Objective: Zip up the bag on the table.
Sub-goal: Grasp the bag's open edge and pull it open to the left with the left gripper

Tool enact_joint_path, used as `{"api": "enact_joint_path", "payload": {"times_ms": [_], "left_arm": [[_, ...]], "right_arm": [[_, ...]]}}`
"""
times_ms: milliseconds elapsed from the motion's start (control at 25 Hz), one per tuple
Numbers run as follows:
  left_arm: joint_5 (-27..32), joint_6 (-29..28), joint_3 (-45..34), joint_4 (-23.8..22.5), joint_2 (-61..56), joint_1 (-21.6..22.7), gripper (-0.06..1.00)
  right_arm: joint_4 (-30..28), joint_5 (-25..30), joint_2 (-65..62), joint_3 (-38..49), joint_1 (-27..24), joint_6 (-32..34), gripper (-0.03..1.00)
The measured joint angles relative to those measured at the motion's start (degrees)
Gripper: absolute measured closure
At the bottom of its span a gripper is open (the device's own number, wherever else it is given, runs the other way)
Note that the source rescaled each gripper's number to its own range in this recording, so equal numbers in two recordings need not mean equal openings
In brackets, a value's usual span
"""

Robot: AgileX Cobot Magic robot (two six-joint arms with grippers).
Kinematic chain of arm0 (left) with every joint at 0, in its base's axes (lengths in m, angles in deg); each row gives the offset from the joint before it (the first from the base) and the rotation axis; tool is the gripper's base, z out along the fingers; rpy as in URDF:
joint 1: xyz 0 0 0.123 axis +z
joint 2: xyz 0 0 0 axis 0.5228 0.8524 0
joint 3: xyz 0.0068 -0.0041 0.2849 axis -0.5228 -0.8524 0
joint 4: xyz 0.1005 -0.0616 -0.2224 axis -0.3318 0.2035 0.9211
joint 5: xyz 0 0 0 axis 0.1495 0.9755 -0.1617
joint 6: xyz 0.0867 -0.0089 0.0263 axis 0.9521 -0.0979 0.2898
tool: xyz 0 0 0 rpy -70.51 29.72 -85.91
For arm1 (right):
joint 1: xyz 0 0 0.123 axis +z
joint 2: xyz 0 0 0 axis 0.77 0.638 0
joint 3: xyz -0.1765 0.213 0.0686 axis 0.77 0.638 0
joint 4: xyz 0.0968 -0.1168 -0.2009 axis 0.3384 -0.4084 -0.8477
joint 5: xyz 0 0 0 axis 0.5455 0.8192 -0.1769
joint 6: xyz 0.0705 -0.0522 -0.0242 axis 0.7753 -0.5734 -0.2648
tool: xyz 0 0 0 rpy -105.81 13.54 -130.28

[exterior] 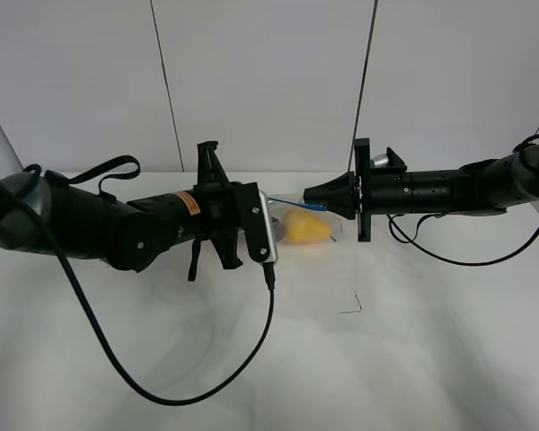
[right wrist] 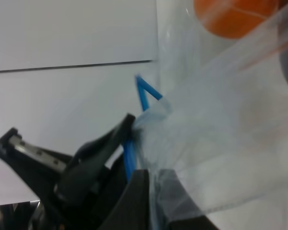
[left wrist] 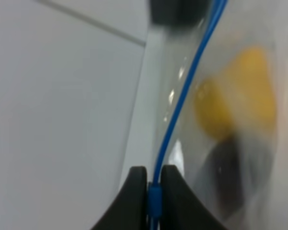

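White table (exterior: 413,359) lies below the bag (exterior: 310,229), held between the arms. Right gripper clamps its clear plastic and left gripper (left wrist: 153,178) its zip strip (left wrist: 182,96), which seemingly runs straight from one to the other.

Left arm (exterior: 117,229) and right arm (exterior: 449,190) reach toward each other, left fingers (left wrist: 130,201) and right fingers (right wrist: 134,201) clamped

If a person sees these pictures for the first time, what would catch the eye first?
The left gripper and the right gripper meet above the middle of the white table, the left shut on the blue zip strip of a clear bag, the right on its plastic. A yellow fruit shows brightly through the plastic between them.
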Motion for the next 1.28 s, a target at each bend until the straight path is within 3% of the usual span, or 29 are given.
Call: {"api": "enact_joint_path", "payload": {"times_ms": [880, 1280], "left_arm": [[-0.65, 0.0, -9.08, -0.23, -1.36, 12.95, 0.94], [-0.82, 0.05, -9.14, -0.35, -1.36, 15.37, 0.94]], "right_arm": [[-0.78, 0.19, 0.0, 0.0, 0.17, 0.0, 0.97], [-0.78, 0.19, 0.0, 0.05, 0.17, 0.0, 0.97]]}}
